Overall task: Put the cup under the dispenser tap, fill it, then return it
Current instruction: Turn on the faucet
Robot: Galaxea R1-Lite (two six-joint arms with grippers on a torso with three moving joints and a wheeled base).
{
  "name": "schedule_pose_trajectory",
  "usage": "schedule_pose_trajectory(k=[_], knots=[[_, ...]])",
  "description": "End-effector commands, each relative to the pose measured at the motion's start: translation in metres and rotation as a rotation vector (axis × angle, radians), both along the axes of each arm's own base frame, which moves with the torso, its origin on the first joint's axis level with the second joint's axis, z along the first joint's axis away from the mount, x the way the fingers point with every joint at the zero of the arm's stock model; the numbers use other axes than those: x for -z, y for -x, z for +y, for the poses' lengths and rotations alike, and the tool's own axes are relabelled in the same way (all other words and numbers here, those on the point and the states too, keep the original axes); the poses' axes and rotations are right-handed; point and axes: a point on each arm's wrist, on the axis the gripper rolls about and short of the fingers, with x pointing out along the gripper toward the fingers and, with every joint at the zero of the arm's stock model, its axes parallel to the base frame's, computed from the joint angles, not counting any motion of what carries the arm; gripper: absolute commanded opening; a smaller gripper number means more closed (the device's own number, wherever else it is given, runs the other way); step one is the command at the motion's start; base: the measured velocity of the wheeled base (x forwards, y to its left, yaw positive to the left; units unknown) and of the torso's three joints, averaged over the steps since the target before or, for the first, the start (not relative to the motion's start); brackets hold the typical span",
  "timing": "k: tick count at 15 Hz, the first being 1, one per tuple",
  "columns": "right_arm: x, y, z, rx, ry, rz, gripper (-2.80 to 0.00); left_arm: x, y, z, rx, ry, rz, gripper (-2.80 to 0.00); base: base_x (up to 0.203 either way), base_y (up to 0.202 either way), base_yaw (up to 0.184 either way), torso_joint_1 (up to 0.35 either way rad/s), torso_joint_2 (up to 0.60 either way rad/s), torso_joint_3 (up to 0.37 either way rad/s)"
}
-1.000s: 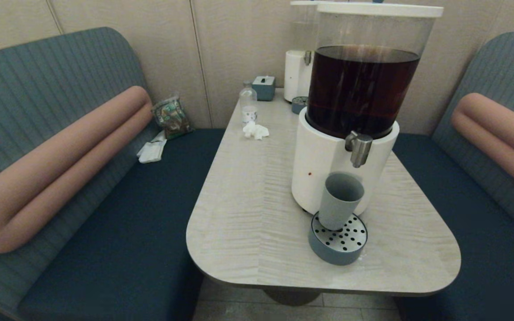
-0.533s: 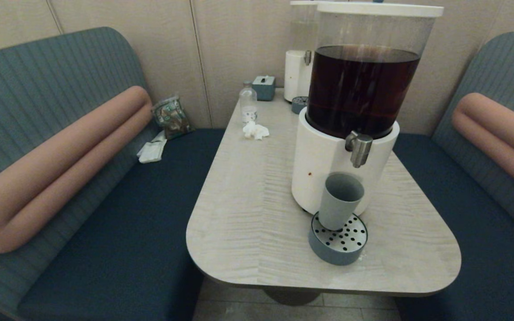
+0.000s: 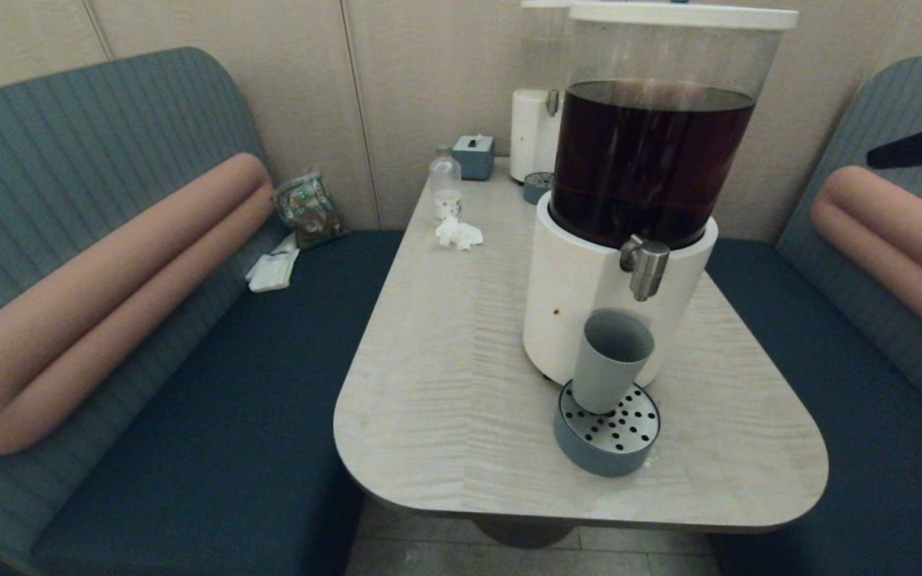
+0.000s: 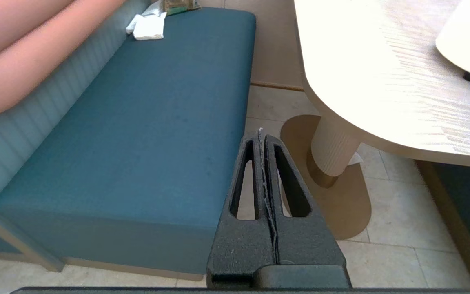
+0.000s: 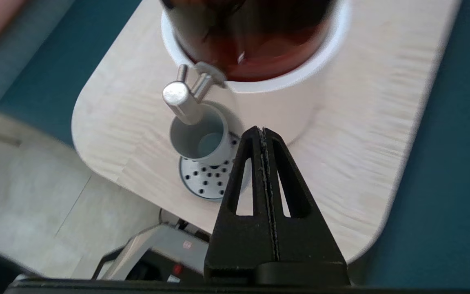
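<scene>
The grey-green cup (image 3: 610, 360) stands upright on the round blue-grey drip tray (image 3: 609, 448), right below the steel dispenser tap (image 3: 645, 266) of the large dispenser (image 3: 653, 160) holding dark brown liquid. In the right wrist view the cup (image 5: 200, 139) shows a pale bottom with no dark liquid, and the tap (image 5: 180, 100) is over its rim. My right gripper (image 5: 262, 130) is shut and empty, high to the right of the dispenser; its dark tip (image 3: 877, 158) shows at the head view's right edge. My left gripper (image 4: 260, 136) is shut and parked low beside the bench.
On the table (image 3: 445, 360), at the far end, stand a smaller white dispenser (image 3: 533, 136), a bottle (image 3: 445, 186), a tissue box (image 3: 473, 156) and a crumpled tissue (image 3: 458, 234). Blue benches flank the table. The table pedestal (image 4: 335, 151) is near my left gripper.
My right gripper has come into the head view at the right edge, high beside the dispenser. The cup has not moved.
</scene>
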Motion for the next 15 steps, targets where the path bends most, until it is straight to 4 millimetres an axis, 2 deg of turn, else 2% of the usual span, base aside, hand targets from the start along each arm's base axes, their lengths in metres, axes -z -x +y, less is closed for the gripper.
schedule_pose_trajectory(k=[1, 6, 10, 15], knots=[[0.013, -0.028, 0.014, -0.036, 0.012, 0.068, -2.80, 0.000, 0.000, 0.000, -0.001, 0.001, 0.001, -2.80, 0.000, 0.000, 0.000, 0.000, 0.00, 0.000], [0.022, -0.062, 0.031, -0.058, -0.009, 0.105, -2.80, 0.000, 0.000, 0.000, 0.000, 0.001, 0.001, -2.80, 0.000, 0.000, 0.000, 0.000, 0.00, 0.000], [0.039, -0.098, 0.042, -0.071, -0.014, 0.114, -2.80, 0.000, 0.000, 0.000, -0.001, 0.001, 0.001, -2.80, 0.000, 0.000, 0.000, 0.000, 0.00, 0.000], [0.054, -0.119, 0.047, -0.095, -0.024, 0.137, -2.80, 0.000, 0.000, 0.000, 0.000, 0.001, 0.001, -2.80, 0.000, 0.000, 0.000, 0.000, 0.00, 0.000]])
